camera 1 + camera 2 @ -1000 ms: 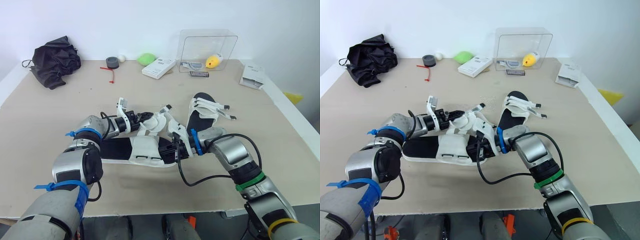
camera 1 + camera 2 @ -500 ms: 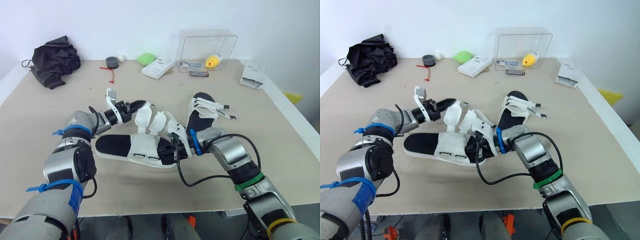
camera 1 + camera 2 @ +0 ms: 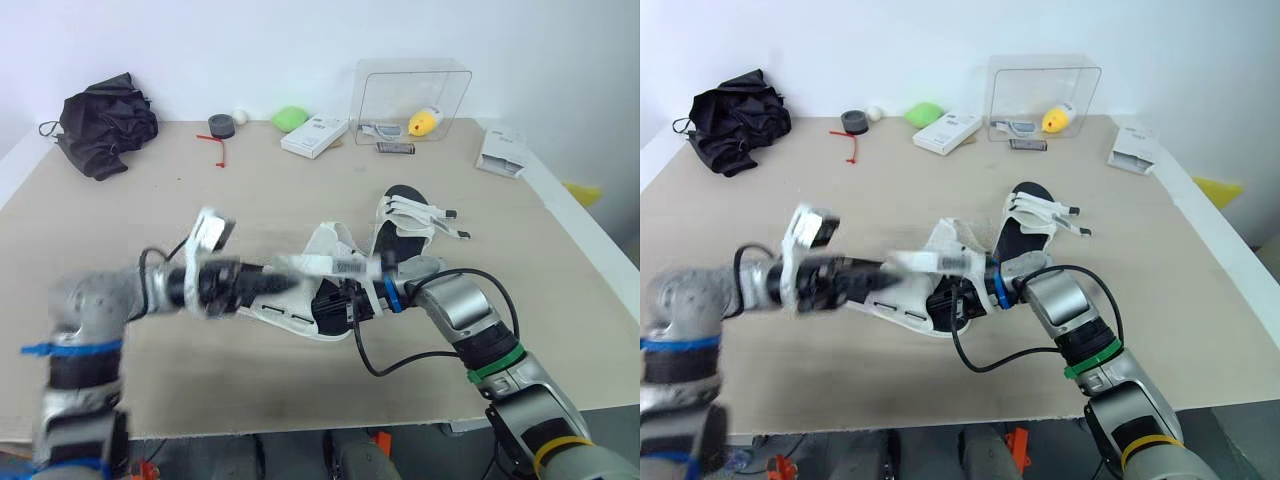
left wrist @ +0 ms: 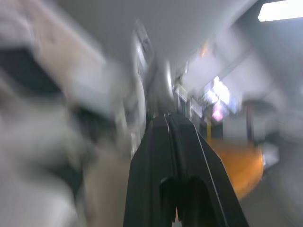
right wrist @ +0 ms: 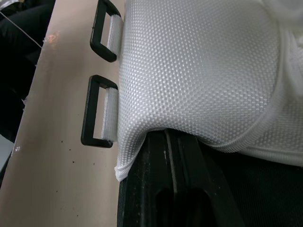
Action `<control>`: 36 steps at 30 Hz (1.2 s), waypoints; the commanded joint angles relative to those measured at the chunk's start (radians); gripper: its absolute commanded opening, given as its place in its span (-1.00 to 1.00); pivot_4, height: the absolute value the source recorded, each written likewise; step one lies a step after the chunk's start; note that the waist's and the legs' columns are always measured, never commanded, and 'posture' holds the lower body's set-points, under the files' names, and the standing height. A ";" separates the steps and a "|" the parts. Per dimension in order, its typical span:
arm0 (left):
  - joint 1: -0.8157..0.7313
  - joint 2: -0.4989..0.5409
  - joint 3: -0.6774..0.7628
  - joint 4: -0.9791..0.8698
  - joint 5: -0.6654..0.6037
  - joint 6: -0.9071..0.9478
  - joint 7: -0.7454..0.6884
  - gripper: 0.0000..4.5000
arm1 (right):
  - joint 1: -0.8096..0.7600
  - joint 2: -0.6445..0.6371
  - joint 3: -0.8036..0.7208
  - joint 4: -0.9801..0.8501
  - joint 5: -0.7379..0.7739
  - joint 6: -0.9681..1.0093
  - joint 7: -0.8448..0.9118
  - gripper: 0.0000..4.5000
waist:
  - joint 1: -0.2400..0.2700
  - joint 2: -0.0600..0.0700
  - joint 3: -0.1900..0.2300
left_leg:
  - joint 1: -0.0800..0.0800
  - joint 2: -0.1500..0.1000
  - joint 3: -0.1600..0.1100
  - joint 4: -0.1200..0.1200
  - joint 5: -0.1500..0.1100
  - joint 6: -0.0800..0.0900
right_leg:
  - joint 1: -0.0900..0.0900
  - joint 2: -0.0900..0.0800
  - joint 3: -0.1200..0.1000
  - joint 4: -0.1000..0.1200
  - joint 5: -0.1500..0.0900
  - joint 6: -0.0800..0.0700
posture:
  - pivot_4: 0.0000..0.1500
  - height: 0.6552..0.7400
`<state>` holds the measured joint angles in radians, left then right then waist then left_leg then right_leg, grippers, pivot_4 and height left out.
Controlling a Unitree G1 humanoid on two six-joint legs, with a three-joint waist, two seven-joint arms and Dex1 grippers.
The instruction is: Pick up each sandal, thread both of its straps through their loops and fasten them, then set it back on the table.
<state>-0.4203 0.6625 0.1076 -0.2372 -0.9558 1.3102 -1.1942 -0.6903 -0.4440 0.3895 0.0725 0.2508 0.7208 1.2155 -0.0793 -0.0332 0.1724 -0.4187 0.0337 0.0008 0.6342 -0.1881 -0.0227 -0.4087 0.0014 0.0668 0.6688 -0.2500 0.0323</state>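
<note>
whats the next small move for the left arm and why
Probably feed the tip of the strap into one of the two black loops, first opening the jaws to grip it if it isn't held yet. Both loops stand empty, and the right gripper, shut on the mesh upper of the sandal, steadies it. The left gripper has its jaws shut by the strap; a real pinch is unclear.

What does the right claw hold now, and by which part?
The right claw grips the white mesh sandal with black sole by the edge of its upper flap.
</note>
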 commanded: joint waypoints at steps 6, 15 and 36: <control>0.362 0.424 -0.264 -0.190 0.303 -0.496 -0.345 -0.99 | 0.011 0.000 0.039 0.015 -0.002 -0.004 0.023 -1.00 | 0.005 0.000 0.000 | 0.002 0.003 0.002 -0.003 0.000 0.000 | -0.001 -0.003 -0.001 -0.001 -0.006 -0.009 | 1.00 1.00; 0.000 0.148 -0.009 0.095 -0.129 -0.117 -0.064 -0.99 | 0.009 0.003 0.044 0.012 0.001 -0.004 0.037 -1.00 | 0.018 -0.005 0.000 | 0.000 0.010 0.004 0.001 0.000 0.001 | 0.000 0.007 -0.005 -0.001 0.000 -0.007 | 1.00 1.00; -0.430 -0.063 -0.193 0.400 0.099 -0.237 0.010 -0.74 | 0.017 0.002 0.047 -0.002 0.002 0.003 0.018 -1.00 | 0.025 -0.004 0.000 | 0.000 0.013 0.000 0.001 -0.002 0.001 | -0.001 0.013 -0.007 0.002 -0.002 -0.014 | 1.00 1.00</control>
<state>-0.8146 0.5875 -0.0708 0.1510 -0.8957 1.1101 -1.1490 -0.6930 -0.4448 0.4029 0.0777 0.2596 0.7110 1.2380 -0.0545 -0.0371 0.1726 -0.4186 0.0466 0.0003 0.6351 -0.1899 -0.0214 -0.4096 0.0146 0.0601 0.6710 -0.2522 0.0185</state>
